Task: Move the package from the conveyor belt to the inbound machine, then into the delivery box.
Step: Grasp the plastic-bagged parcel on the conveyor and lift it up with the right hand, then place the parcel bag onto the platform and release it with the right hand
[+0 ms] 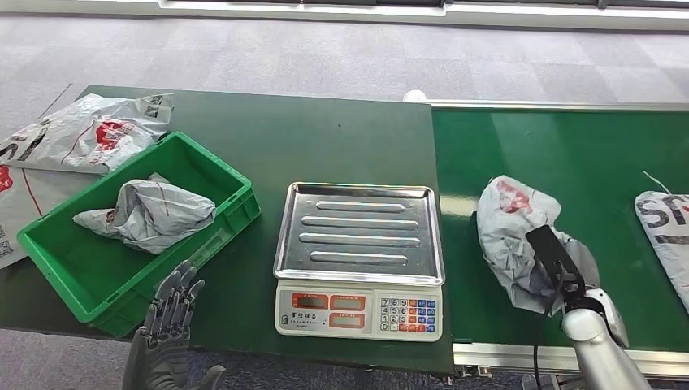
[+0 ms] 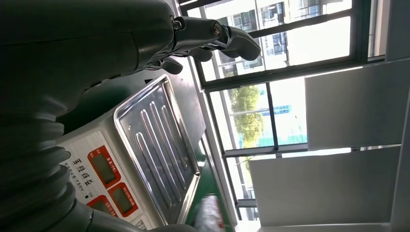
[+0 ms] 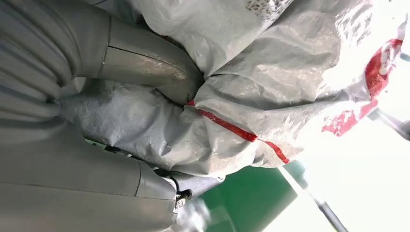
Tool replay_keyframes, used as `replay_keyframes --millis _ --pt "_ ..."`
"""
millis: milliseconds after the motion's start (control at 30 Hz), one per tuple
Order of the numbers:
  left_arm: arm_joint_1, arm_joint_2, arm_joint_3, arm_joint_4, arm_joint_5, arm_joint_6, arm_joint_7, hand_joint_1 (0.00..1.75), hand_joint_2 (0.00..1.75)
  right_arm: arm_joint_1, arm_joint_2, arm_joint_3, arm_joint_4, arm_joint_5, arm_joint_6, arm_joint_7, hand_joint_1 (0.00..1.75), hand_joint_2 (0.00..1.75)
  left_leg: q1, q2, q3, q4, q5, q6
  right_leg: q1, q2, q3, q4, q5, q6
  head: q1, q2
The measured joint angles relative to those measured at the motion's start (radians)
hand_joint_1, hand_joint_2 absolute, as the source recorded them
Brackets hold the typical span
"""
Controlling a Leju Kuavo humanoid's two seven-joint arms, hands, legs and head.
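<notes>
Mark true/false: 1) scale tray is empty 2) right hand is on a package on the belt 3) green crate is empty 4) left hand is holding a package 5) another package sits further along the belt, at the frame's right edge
1) The scale tray is empty. True.
2) The right hand is on a package lying on the conveyor belt. True; the right wrist view shows its thumb pressed into the grey bag.
3) The green crate is empty. False: a crumpled grey bag lies in it.
4) The left hand is holding a package. False: it holds nothing, fingers apart, near the crate's front edge.
5) Another package sits on the belt at the right edge. True.
</notes>
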Motion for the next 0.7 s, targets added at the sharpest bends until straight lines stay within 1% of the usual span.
replay_keyframes --millis 67,100,133,200,267,400,533,567,600,633,667,700 --pt "0.001 -0.009 0.002 -0.003 -0.002 0.008 -0.002 0.00 1.75 0.031 0.044 -0.064 -0.131 -0.117 -0.205 -0.175 1.75 1.75 0.000 -0.003 0.000 0.000 0.000 0.000 0.000 -0.003 0.000 0.000 -0.001 0.000 0.000 0.000" --pt "0.001 -0.012 0.002 -0.003 -0.003 0.016 -0.003 0.00 1.75 0.047 0.062 -0.088 -0.197 -0.162 -0.284 -0.236 1.75 1.75 0.000 -0.004 0.000 0.000 0.000 0.000 0.000 -0.005 0.001 0.000 -0.001 0.000 0.000 0.000" --pt "0.001 -0.014 0.002 -0.003 -0.003 0.023 -0.005 0.00 1.75 0.061 0.078 -0.109 -0.260 -0.196 -0.343 -0.277 1.75 1.75 0.000 -0.005 0.000 0.000 0.000 0.000 0.000 -0.005 0.001 0.000 -0.002 0.000 0.000 0.000" --pt "0.000 -0.016 0.002 -0.003 -0.003 0.030 -0.007 0.00 1.75 0.085 0.099 -0.136 -0.363 -0.229 -0.395 -0.304 1.75 1.75 0.000 -0.004 0.000 0.000 0.000 -0.001 0.000 -0.004 0.001 0.000 -0.003 -0.001 0.000 0.000" --pt "0.000 -0.017 0.002 -0.003 -0.003 0.033 -0.007 0.00 1.75 0.105 0.114 -0.152 -0.433 -0.238 -0.404 -0.310 1.75 1.75 0.000 -0.003 0.000 0.000 -0.001 -0.002 0.000 -0.003 0.000 0.000 -0.003 -0.001 0.000 0.000" --pt "0.000 -0.017 0.002 -0.003 -0.001 0.042 -0.007 0.00 1.75 0.123 0.130 -0.165 -0.496 -0.248 -0.407 -0.322 1.75 1.75 0.000 -0.001 0.000 0.000 -0.001 -0.001 0.000 -0.002 0.000 0.000 -0.002 0.000 0.000 0.000" --pt "0.000 -0.016 0.002 -0.003 0.009 0.065 -0.014 0.00 1.75 0.132 0.150 -0.185 -0.554 -0.338 -0.406 -0.391 1.75 1.75 0.000 -0.001 0.000 0.000 -0.001 -0.001 0.000 -0.002 0.000 0.000 -0.002 0.000 0.000 0.000" --pt "0.000 -0.015 0.002 -0.003 0.013 0.075 -0.018 0.00 1.75 0.134 0.154 -0.188 -0.575 -0.360 -0.400 -0.390 1.75 1.75 0.000 -0.001 0.000 0.000 -0.001 -0.001 0.000 -0.002 0.000 0.000 -0.002 0.000 0.000 0.000" --pt "0.000 -0.013 0.001 -0.003 0.018 0.085 -0.022 0.00 1.75 0.135 0.156 -0.188 -0.595 -0.371 -0.383 -0.371 1.75 1.75 0.000 -0.001 0.000 0.000 -0.001 -0.001 0.000 -0.002 0.001 0.000 -0.002 0.000 0.000 0.000" --pt "0.000 -0.010 0.001 -0.003 0.021 0.093 -0.027 0.00 1.75 0.134 0.152 -0.182 -0.610 -0.366 -0.345 -0.330 1.75 1.75 0.000 -0.001 -0.002 0.000 -0.001 -0.001 0.000 -0.001 0.001 0.000 -0.002 0.000 0.000 0.000" --pt "0.000 -0.007 0.000 -0.002 0.023 0.096 -0.031 0.00 1.75 0.128 0.145 -0.171 -0.618 -0.340 -0.284 -0.271 1.75 1.75 0.000 -0.001 -0.004 -0.001 -0.001 -0.002 0.000 0.000 0.001 0.000 -0.002 0.000 0.000 0.000" --pt "-0.002 -0.004 -0.002 -0.001 0.021 0.095 -0.035 0.00 1.75 0.117 0.133 -0.148 -0.619 -0.292 -0.197 -0.196 1.75 1.75 0.000 0.000 -0.006 -0.001 -0.002 -0.002 0.000 0.001 0.001 0.000 -0.002 0.000 0.000 0.000"
